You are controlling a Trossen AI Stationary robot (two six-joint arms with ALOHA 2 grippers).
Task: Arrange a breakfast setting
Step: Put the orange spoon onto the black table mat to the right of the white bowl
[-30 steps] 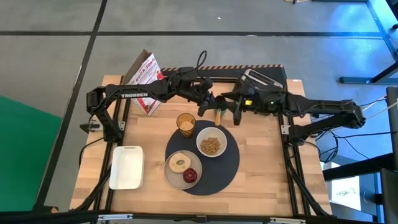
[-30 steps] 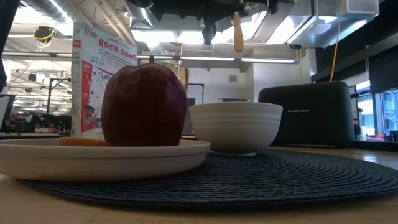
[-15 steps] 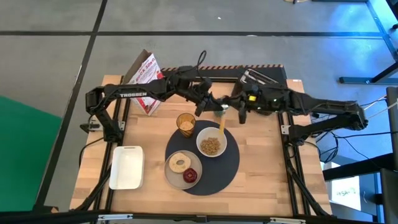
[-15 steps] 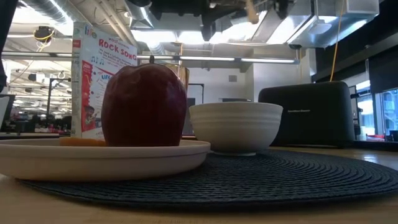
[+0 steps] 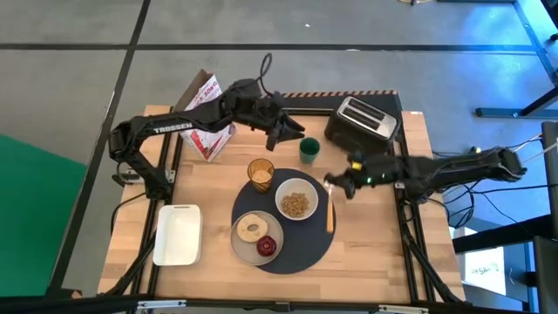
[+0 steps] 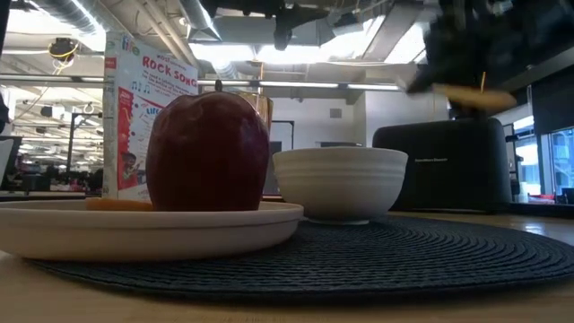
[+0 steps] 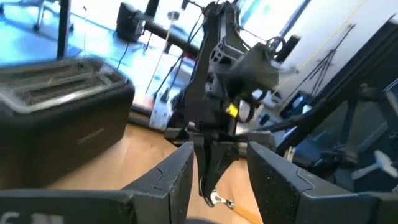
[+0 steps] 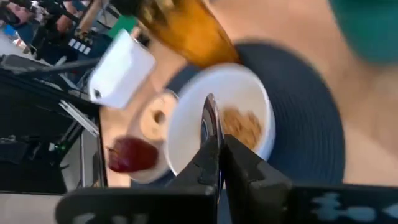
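1. The right gripper (image 5: 336, 185) sits right of centre in the high view, clamped on the bowl end of the orange-handled spoon (image 5: 330, 212), whose handle hangs over the right part of the dark grey mat (image 5: 318, 240), just beside the small white bowl (image 5: 297, 203).
2. The step in hand looks like laying the spoon down beside the bowl. Lower it slowly, handle level and parallel to the bowl's right side.
3. Keep clear of the bowl rim; a nudge could spill its cereal.
4. Release only once the spoon rests flat.
5. The left gripper (image 5: 283, 133) waits at upper centre, fingers apart and empty, near the small green cup.
6. The white plate (image 5: 246, 242) with its apple (image 5: 268, 246) stays untouched at lower centre.
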